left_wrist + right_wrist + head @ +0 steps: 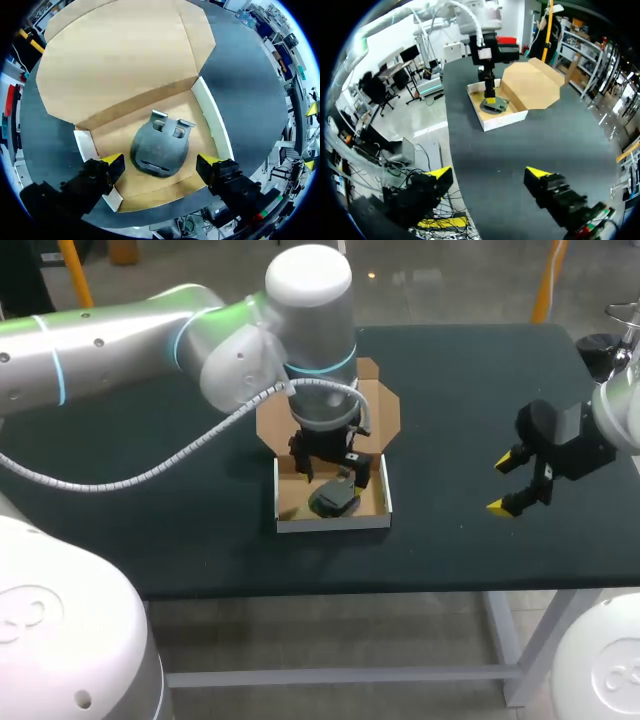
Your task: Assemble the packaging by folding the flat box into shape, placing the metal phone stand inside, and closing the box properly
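Placement step: the phone stand (159, 150) lies inside the box (212, 117). Your left gripper (160, 162) straddles it, spread wide, gripping nothing. Your right gripper (487, 173) hangs open and empty, well right. Next, lift left clear and fold the lid (120, 55) shut.

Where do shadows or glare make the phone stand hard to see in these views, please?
Head view: the phone stand looks dark in the left arm's shade inside the box. Left wrist view: it is evenly lit, with a soft shadow under it and no glare. Right wrist view: a pale sheen lies on the table, none on it.
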You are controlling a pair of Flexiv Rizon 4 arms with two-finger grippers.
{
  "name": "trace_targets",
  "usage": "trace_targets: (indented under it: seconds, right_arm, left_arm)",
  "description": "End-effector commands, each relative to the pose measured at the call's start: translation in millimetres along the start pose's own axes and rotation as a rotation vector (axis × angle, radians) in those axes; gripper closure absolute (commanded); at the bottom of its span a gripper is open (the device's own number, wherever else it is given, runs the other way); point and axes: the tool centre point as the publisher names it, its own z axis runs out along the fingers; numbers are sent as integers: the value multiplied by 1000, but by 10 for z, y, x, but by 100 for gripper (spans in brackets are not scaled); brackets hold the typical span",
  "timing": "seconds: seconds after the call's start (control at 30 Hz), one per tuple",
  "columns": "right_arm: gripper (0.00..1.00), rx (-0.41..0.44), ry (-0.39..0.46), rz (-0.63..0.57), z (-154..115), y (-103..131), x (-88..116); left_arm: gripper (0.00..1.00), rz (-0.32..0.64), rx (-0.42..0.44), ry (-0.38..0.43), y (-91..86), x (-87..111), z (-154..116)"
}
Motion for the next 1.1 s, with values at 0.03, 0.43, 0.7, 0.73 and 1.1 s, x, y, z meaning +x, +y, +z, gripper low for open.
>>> trace_targets:
  seconds: [0.03,0.43,0.7,0.73,1.1]
  right_arm:
    - [0,-3,3,-1,-16,-6,0]
    - [0,-3,3,-1,-16,-6,0]
    - [0,-3,3,-1,-16,-6,0]
    - [0,-3,3,-1,-16,-6,0]
    - [0,-3,3,-1,-16,-6,0]
  left_arm:
    - [0,-1,0,-10,-1,15,-8]
    - [0,-1,0,-10,-1,15,-8]
    - [0,-133,-31,-11,2,36,84]
    - [0,-140,-31,-6,5,38,86]
    - [0,-200,-49,-7,149,110,162]
